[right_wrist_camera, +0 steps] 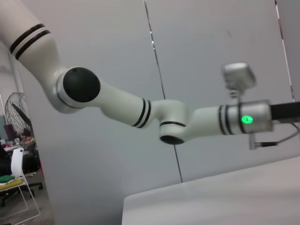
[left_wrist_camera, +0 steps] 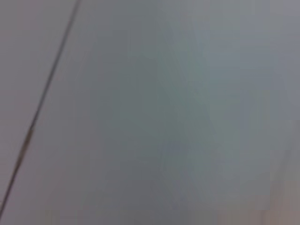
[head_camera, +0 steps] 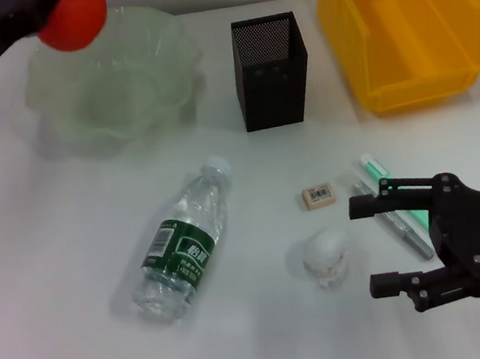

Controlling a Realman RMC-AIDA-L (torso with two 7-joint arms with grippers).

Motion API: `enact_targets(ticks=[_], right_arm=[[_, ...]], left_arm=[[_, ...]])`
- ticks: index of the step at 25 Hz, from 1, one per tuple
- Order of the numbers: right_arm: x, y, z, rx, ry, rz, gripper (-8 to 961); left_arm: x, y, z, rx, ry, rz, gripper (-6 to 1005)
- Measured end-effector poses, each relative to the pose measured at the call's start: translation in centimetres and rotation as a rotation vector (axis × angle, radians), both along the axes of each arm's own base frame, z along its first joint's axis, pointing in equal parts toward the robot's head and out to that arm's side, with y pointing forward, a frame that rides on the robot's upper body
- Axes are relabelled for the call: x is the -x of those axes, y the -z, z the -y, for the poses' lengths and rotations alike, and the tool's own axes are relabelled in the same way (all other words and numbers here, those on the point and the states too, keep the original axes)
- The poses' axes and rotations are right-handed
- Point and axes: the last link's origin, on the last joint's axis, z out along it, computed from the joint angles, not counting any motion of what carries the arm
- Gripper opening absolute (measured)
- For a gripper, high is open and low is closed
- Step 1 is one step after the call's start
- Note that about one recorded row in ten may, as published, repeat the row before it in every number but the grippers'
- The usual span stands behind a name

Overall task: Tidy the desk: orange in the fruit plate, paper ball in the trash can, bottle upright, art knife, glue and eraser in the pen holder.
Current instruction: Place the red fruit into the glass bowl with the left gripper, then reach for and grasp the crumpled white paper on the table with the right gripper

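My left gripper (head_camera: 51, 12) is shut on the orange (head_camera: 73, 19) and holds it above the far left rim of the fruit plate (head_camera: 118, 76). The bottle (head_camera: 182, 243) lies on its side in the middle of the desk. The eraser (head_camera: 318, 195) lies right of it, and the paper ball (head_camera: 325, 255) lies in front of the eraser. My right gripper (head_camera: 372, 244) is open, just right of the paper ball. A green-and-white pen-like tool (head_camera: 392, 205) lies partly under it. The pen holder (head_camera: 270, 71) and the trash can (head_camera: 405, 23) stand at the back.
The left arm (right_wrist_camera: 154, 112) shows across the right wrist view above the desk's edge. The left wrist view shows only a blurred grey surface.
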Motion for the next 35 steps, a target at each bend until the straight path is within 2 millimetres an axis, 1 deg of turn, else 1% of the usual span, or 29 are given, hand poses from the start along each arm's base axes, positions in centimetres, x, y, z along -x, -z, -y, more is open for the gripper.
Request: enact_targets(ticks=[1, 2, 3, 6, 9, 10, 11, 12, 13, 14, 15, 16, 17, 18, 19, 20, 21, 22, 24, 25, 26, 27, 30, 31, 32, 35], right_arm=[[-0.1, 0.2, 0.1, -0.003, 0.004, -0.003, 818], [-0.1, 0.2, 0.1, -0.003, 0.004, -0.003, 818], [-0.1, 0.4, 0.1, -0.004, 0.009, -0.004, 817], [-0.3, 0.8, 0.1, -0.006, 0.025, -0.002, 817], [-0.4, 0.9, 0.1, -0.008, 0.031, -0.001, 816], [-0.4, 0.9, 0.0, -0.011, 0.033, -0.002, 816], [-0.4, 0.7, 0.0, -0.022, 0.038, -0.007, 816], [-0.4, 0.7, 0.0, -0.022, 0.038, -0.007, 816], [-0.5, 0.1, -0.2, -0.042, 0.048, -0.019, 816], [-0.5, 0.1, -0.2, -0.042, 0.048, -0.019, 815], [-0.6, -0.5, -0.4, -0.056, 0.059, -0.027, 815], [-0.7, -2.3, -0.9, -0.096, 0.085, -0.038, 815], [-0.7, -3.3, -1.1, -0.105, 0.100, -0.038, 815], [-0.5, -4.6, -1.4, -0.108, 0.123, -0.032, 815], [-0.5, -4.6, -1.4, -0.108, 0.123, -0.032, 815], [-0.3, -5.8, -1.8, -0.103, 0.145, -0.010, 815], [0.4, -8.1, -2.5, -0.094, 0.199, 0.059, 814], [0.4, -8.1, -2.5, -0.094, 0.199, 0.059, 814], [1.8, -10.1, -3.4, -0.097, 0.244, 0.163, 814], [2.7, -10.9, -3.9, -0.095, 0.259, 0.230, 814], [4.8, -11.7, -4.8, -0.080, 0.286, 0.370, 814], [4.8, -11.7, -4.8, -0.080, 0.286, 0.370, 813], [7.6, -11.5, -6.3, -0.036, 0.339, 0.572, 813], [8.8, -11.0, -7.4, -0.012, 0.377, 0.695, 813], [8.8, -11.0, -7.4, -0.012, 0.377, 0.695, 812], [10.6, -9.6, -8.7, 0.013, 0.400, 0.862, 812]], left_arm=[[-0.2, 0.6, -1.0, 0.005, -0.043, -0.020, 284], [-0.2, 0.6, -1.0, 0.005, -0.043, -0.020, 300], [-0.3, 0.9, -1.4, 0.005, -0.062, -0.030, 316], [-0.1, 1.1, -2.0, -0.004, -0.108, -0.028, 456], [0.0, 1.1, -1.7, -0.001, -0.104, -0.007, 587], [0.0, 1.1, -1.1, 0.011, -0.073, 0.016, 623], [-0.2, 1.1, 0.3, 0.040, 0.004, 0.030, 660], [-0.2, 1.1, 0.3, 0.040, 0.004, 0.030, 697], [-0.4, 1.0, 1.3, 0.064, 0.067, 0.024, 733], [-0.4, 0.9, 2.2, 0.088, 0.120, 0.014, 770], [-0.4, 1.0, 3.3, 0.120, 0.172, -0.001, 779], [-0.1, 0.8, 5.5, 0.203, 0.284, -0.052, 788], [-0.1, 0.8, 5.5, 0.203, 0.284, -0.052, 797], [0.1, 0.7, 6.8, 0.254, 0.338, -0.079, 807], [0.5, 0.6, 7.8, 0.289, 0.372, -0.096, 816], [1.0, 0.4, 8.9, 0.322, 0.401, -0.111, 825], [1.6, 0.1, 10.1, 0.352, 0.425, -0.125, 834], [1.6, 0.1, 10.1, 0.352, 0.425, -0.125, 834], [2.2, -0.4, 11.0, 0.369, 0.433, -0.130, 834], [2.4, -0.5, 11.3, 0.375, 0.434, -0.130, 834], [2.8, -0.8, 11.7, 0.377, 0.426, -0.128, 834], [2.8, -0.8, 11.7, 0.377, 0.426, -0.128, 834], [3.3, -1.0, 12.0, 0.378, 0.404, -0.123, 834], [3.4, -1.0, 12.1, 0.378, 0.401, -0.123, 833], [3.5, -1.1, 12.2, 0.379, 0.397, -0.124, 833], [3.8, -1.2, 12.3, 0.382, 0.391, -0.127, 833]])
